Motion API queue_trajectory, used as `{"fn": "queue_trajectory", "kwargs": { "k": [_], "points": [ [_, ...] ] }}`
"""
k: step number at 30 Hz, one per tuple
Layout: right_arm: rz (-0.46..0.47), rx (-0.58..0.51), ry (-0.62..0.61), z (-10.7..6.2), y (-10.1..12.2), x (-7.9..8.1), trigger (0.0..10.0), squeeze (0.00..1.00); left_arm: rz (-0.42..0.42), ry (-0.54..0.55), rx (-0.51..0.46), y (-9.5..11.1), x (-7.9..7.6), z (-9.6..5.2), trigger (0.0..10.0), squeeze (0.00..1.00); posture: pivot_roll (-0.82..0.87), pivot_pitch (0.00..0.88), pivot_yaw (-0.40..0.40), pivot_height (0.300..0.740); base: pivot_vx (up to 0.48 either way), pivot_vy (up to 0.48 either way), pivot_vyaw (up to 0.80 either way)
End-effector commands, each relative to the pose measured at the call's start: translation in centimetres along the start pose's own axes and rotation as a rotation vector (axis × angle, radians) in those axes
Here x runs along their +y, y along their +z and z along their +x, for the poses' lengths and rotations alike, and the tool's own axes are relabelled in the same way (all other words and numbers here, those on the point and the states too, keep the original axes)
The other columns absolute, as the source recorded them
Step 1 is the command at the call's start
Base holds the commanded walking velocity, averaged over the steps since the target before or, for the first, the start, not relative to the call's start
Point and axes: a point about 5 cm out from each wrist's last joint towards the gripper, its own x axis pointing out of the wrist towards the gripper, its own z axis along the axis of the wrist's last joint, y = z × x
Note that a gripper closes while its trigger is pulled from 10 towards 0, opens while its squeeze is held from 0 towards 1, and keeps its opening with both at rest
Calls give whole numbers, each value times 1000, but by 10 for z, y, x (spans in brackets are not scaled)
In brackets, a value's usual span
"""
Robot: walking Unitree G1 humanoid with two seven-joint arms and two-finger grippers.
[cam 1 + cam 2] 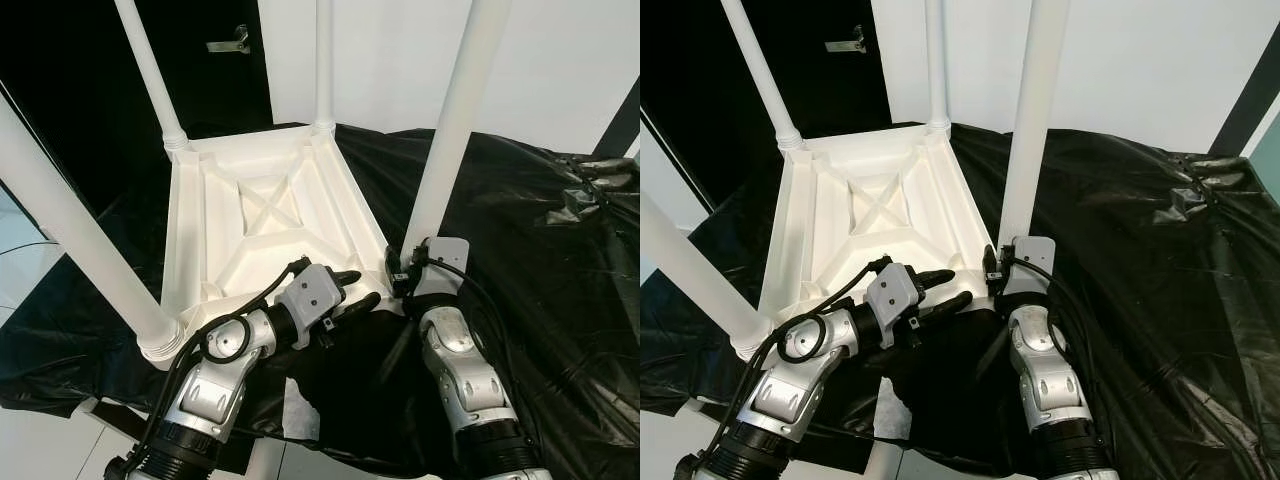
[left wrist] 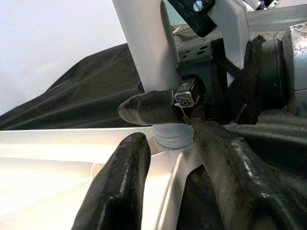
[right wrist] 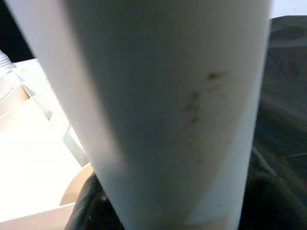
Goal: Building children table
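White children's table (image 1: 255,215) lies upside down on black sheeting (image 1: 520,230), underside ribs facing up, four white legs standing upward. All four legs run out of the top or left edge of the head views, so their ends cannot be seen.

Right gripper (image 1: 405,275) sits at the foot of the near-right leg (image 1: 450,130), against the table's near-right corner. One of its black fingers shows on the left side of the leg in the head views. The left wrist view catches one of its black fingers (image 2: 151,108) pressed across the leg just above the ribbed socket. Right wrist view is a blur of leg (image 3: 168,115), too close for detail. Reads as clamped on that leg.

Left gripper (image 1: 350,290) hovers at the table's near edge, fingers (image 2: 120,187) spread apart, holding nothing, pointed toward the same corner.

Sheeting is crumpled at far right; open black cover lies right of the table. Near-left leg (image 1: 75,230) crowds the left arm's side.
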Motion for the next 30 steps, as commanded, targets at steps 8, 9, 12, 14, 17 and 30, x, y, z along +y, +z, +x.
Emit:
{"fn": "queue_trajectory", "kwargs": {
  "k": [8,9,12,14,17,30],
  "points": [
    [-14,-15,141,-11,-2,-1,10000,1000,0,21,2,-1,-1,2,10000,0,-33,0,-5,740,0,0,0],
    [-22,-22,169,-12,-2,-3,10000,1000,0,22,2,-1,0,2,10000,0,-32,0,-4,740,0,0,0],
    [-33,-29,241,-17,-1,-16,10000,1000,0,25,6,-2,0,0,10000,0,-30,0,-5,740,0,0,0],
    [-36,-31,268,-18,-1,-20,10000,1000,0,25,7,-2,0,-1,10000,0,-30,0,-4,740,0,0,0],
    [-49,-26,309,-18,-1,-32,10000,1000,0,27,10,-2,1,-2,10000,0,-32,0,0,740,0,0,0],
    [-175,13,570,9,9,-52,10000,0,6,25,5,-1,5,0,10000,0,-45,0,20,740,0,0,0]
  ]
}}
